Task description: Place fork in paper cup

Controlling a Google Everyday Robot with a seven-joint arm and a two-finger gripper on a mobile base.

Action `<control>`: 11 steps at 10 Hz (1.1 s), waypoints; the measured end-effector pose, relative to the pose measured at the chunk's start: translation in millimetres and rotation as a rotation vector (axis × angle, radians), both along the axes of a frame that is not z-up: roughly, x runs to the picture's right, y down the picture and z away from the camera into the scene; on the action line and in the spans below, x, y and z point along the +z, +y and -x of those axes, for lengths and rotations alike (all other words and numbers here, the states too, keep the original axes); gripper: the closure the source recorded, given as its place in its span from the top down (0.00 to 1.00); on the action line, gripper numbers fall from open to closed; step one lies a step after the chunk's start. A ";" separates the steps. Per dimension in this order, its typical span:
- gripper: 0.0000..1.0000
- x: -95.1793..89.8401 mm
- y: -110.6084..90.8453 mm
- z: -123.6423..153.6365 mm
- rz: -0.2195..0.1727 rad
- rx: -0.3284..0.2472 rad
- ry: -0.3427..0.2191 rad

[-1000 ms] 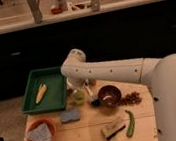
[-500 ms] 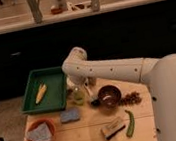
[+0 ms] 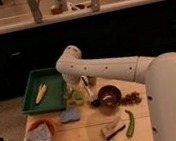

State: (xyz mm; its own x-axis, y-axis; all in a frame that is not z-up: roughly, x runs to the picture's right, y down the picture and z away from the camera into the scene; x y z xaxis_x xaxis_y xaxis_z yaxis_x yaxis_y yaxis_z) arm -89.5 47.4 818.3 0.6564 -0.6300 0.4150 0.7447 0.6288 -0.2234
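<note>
Your gripper hangs low, just at 12 o'clock of the light-green cup; whether it grips anything cannot be told. Neither fork nor paper cup shows plainly, so I'd find the paper cup's rim before lowering anything.

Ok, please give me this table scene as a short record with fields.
claw: just above the green cup, beside the green tray
tray: holds one yellow item
front left: orange bowl, blue sponge
right: brown bowl, green chilli
fork: cannot be made out
paper cup: cannot be made out
</note>
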 end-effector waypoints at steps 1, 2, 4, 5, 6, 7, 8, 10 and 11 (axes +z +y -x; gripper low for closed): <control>0.00 -1.0 -3.1 4.1 -0.001 -0.006 -0.007; 0.00 -1.1 -7.2 5.8 -0.002 -0.010 -0.011; 0.00 0.8 -13.5 7.9 -0.003 -0.015 -0.017; 0.00 2.1 -16.2 11.2 -0.002 -0.018 -0.022; 0.00 3.1 -18.5 12.9 -0.004 -0.021 -0.024; 0.00 4.4 -20.6 13.2 -0.005 -0.024 -0.024; 0.00 5.9 -22.7 13.0 -0.006 -0.024 -0.024; 0.00 8.0 -25.8 12.7 -0.008 -0.024 -0.024; 0.00 9.2 -26.8 12.2 -0.009 -0.023 -0.024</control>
